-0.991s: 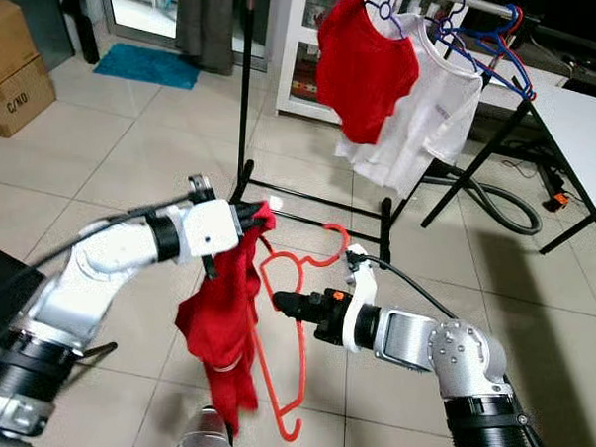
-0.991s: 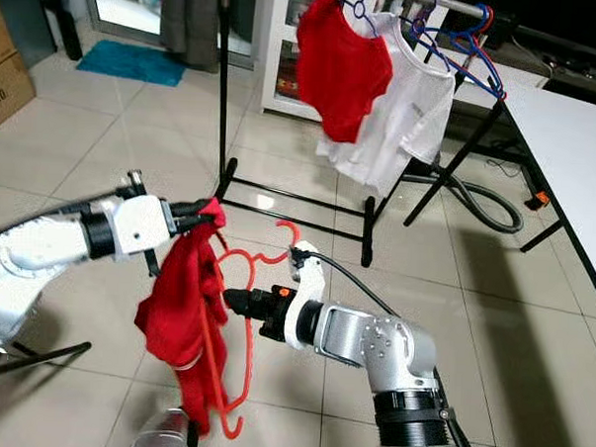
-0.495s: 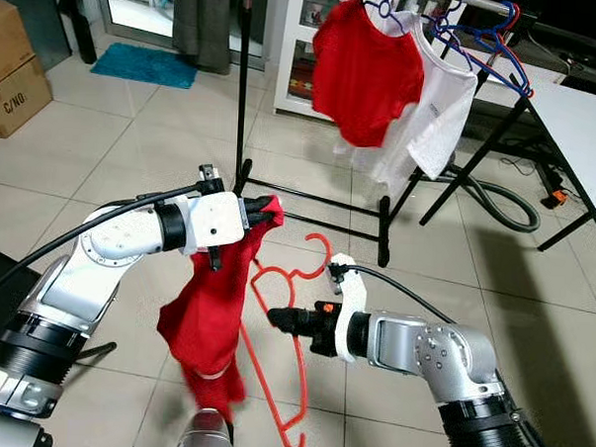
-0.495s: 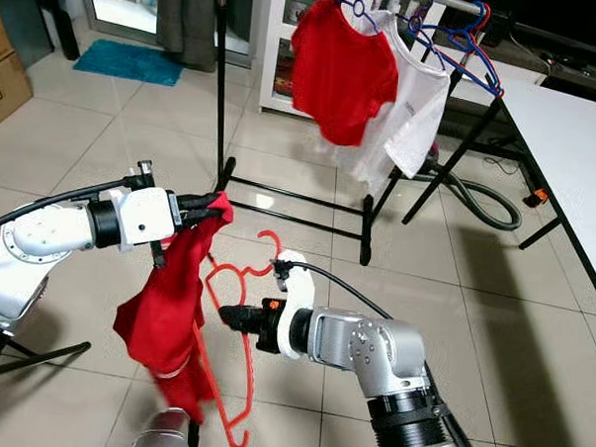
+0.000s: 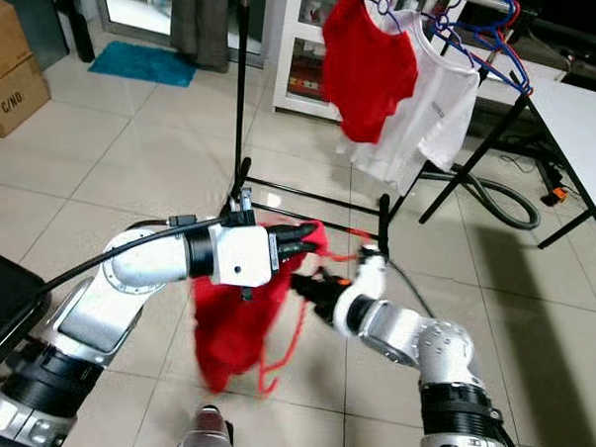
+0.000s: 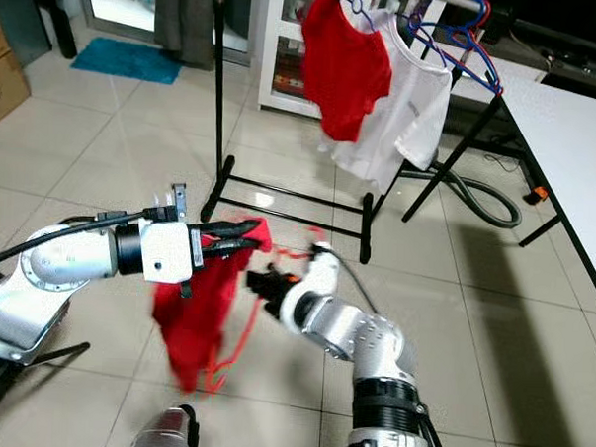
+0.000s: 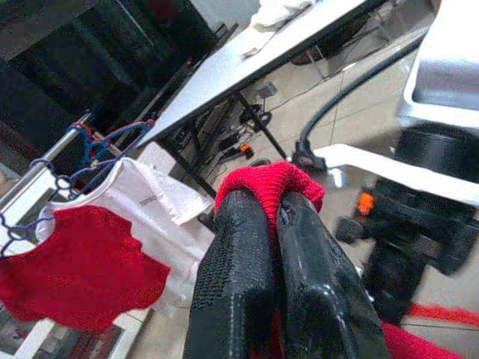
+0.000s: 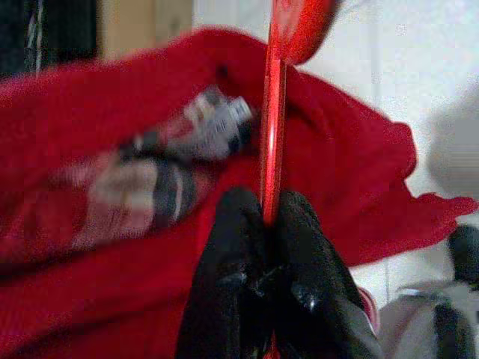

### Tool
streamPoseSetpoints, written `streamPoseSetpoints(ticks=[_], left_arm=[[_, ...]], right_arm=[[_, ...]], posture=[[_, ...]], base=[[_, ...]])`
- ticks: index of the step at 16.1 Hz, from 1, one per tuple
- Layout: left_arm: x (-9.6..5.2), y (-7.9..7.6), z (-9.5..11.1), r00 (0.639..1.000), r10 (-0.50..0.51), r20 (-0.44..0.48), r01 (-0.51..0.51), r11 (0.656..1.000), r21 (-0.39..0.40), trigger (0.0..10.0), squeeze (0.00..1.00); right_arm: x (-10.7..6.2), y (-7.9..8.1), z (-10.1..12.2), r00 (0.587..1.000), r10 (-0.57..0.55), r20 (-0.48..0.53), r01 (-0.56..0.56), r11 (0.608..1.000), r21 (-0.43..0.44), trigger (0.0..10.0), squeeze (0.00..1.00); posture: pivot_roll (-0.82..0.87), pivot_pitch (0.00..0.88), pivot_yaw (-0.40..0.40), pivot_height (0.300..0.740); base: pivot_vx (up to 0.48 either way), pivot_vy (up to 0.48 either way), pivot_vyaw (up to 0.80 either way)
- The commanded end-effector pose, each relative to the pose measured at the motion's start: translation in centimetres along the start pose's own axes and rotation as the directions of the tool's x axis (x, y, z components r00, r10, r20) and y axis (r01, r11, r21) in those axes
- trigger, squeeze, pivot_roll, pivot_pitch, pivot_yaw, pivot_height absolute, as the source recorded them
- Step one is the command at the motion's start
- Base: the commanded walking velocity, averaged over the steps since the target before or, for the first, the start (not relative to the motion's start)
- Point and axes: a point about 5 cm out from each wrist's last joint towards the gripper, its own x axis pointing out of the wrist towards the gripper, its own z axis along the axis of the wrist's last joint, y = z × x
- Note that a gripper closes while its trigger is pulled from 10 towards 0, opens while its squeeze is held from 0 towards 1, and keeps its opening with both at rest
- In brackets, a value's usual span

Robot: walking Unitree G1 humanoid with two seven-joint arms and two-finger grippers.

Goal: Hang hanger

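1. The left gripper was clamped on a fold of the red garment, which hung below it in front of the clothes rack. In the left wrist view the cloth bulged out between the 2 closed fingers.

2. Compared with 0.5 s earlier, the garment had been carried up and toward the right gripper. It was blurred, so it was probably mid-swing.

3. The red hanger was pinched between the right gripper's 2 black fingers. It was partly in the open beside the garment, near the rack's foot.

4. Earlier the hanger dangled clear of the cloth, hook up. Here it had turned toward the fabric, with the 2 grippers almost touching.

5. On the rack, a red shirt and a white shirt already hung from the rail. Judging by this, threading had only begun, and hanging remained.
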Motion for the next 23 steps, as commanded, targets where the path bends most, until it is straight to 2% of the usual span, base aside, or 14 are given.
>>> streamPoseSetpoints(ticks=[1, 6, 7, 8, 9, 10, 11, 12, 14, 17, 19, 20, 22, 23], left_arm=[[-0.1, -0.4, 0.5, 1.0, 0.005, 0.014, -0.005, 1.0, 0.014, 10.0, 0.0], [-1.2, -2.5, -0.5, 0.997, 0.046, -0.063, -0.048, 0.998, -0.035, 10.0, 0.0], [-1.5, -2.5, -1.2, 0.987, 0.117, -0.112, -0.124, 0.991, -0.055, 10.0, 0.0], [-2.2, -1.4, -2.3, 0.957, 0.227, -0.182, -0.247, 0.964, -0.097, 10.0, 0.0], [-2.8, -0.8, -3.2, 0.932, 0.27, -0.242, -0.306, 0.944, -0.124, 10.0, 0.0], [-3.5, -0.2, -4.2, 0.899, 0.311, -0.309, -0.376, 0.91, -0.176, 10.0, 0.0], [-4.9, 0.5, -5.8, 0.822, 0.39, -0.414, -0.523, 0.805, -0.28, 10.0, 0.0], [-5.6, 0.5, -6.4, 0.781, 0.423, -0.46, -0.603, 0.704, -0.375, 10.0, 0.0], [-5.8, -1.0, -6.5, 0.737, 0.451, -0.504, -0.667, 0.603, -0.437, 10.0, 0.0], [-4.9, -4.0, -5.8, 0.697, 0.467, -0.545, -0.711, 0.553, -0.435, 10.0, 0.0], [-4.7, -5.7, -5.2, 0.653, 0.493, -0.575, -0.755, 0.478, -0.448, 10.0, 0.0], [-4.3, -6.2, -4.8, 0.647, 0.5, -0.577, -0.762, 0.452, -0.463, 10.0, 0.0], [-3.4, -6.9, -4.5, 0.64, 0.49, -0.591, -0.767, 0.441, -0.466, 10.0, 0.0], [-2.8, -6.9, -4.7, 0.645, 0.493, -0.584, -0.764, 0.448, -0.465, 10.0, 0.0]], right_arm=[[0.5, 1.5, 0.8, 0.996, 0.043, 0.083, -0.051, 0.994, 0.093, 10.0, 0.0], [0.2, 1.7, 4.0, 0.959, 0.002, 0.284, -0.07, 0.971, 0.229, 10.0, 0.0], [0.0, 2.5, 4.4, 0.958, 0.017, 0.285, -0.046, 0.994, 0.096, 10.0, 0.0], [-0.2, 3.4, 4.4, 0.965, 0.039, 0.26, 0.006, 0.985, -0.171, 10.0, 0.0], [-0.5, 3.4, 4.3, 0.969, 0.02, 0.246, 0.083, 0.912, -0.403, 10.0, 0.0], [-0.9, 2.8, 4.3, 0.968, -0.01, 0.252, 0.147, 0.834, -0.532, 10.0, 0.0], [-1.7, 1.8, 4.5, 0.958, -0.043, 0.285, 0.23, 0.71, -0.666, 10.0, 0.0], [-2.3, 1.4, 4.7, 0.948, -0.021, 0.318, 0.248, 0.675, -0.695, 10.0, 0.0], [-3.8, 0.3, 4.6, 0.934, -0.017, 0.356, 0.276, 0.666, -0.693, 10.0, 0.0], [-5.2, -1.5, 3.4, 0.913, -0.049, 0.404, 0.318, 0.706, -0.633, 10.0, 0.0], [-6.3, -3.9, 2.6, 0.874, -0.147, 0.463, 0.444, 0.626, -0.641, 10.0, 0.0], [-6.8, -4.9, 2.5, 0.855, -0.19, 0.482, 0.483, 0.629, -0.609, 10.0, 0.0], [-7.7, -5.4, 2.2, 0.841, -0.214, 0.496, 0.502, 0.649, -0.572, 10.0, 0.0], [-7.9, -5.6, 1.9, 0.847, -0.219, 0.484, 0.505, 0.613, -0.607, 10.0, 0.0]], posture=[[0.29, 0.096, -0.127, 0.74], [0.3, 0.096, -0.132, 0.74], [0.3, 0.097, -0.135, 0.74], [0.3, 0.098, -0.137, 0.74], [0.31, 0.095, -0.138, 0.74], [0.31, 0.089, -0.134, 0.74], [0.3, 0.083, -0.129, 0.74], [0.29, 0.063, -0.119, 0.74], [0.28, 0.036, -0.119, 0.74], [0.27, 0.0, -0.11, 0.74], [0.26, 0.0, -0.09, 0.74], [0.25, 0.0, -0.082, 0.74], [0.22, 0.0, -0.056, 0.74], [0.2, 0.0, -0.045, 0.74]], base=[[0.0, 0.0, 0.0], [0.0, 0.0, 0.0], [0.0, 0.0, 0.0], [0.0, 0.0, 0.0], [0.0, 0.0, 0.0], [0.0, 0.0, 0.0], [0.0, 0.0, 0.0], [0.0, 0.0, 0.0], [0.0, 0.0, 0.0], [0.0, 0.0, 0.0], [0.0, 0.0, 0.0], [0.0, 0.0, 0.0], [0.0, 0.0, 0.0], [0.0, 0.0, 0.0]])
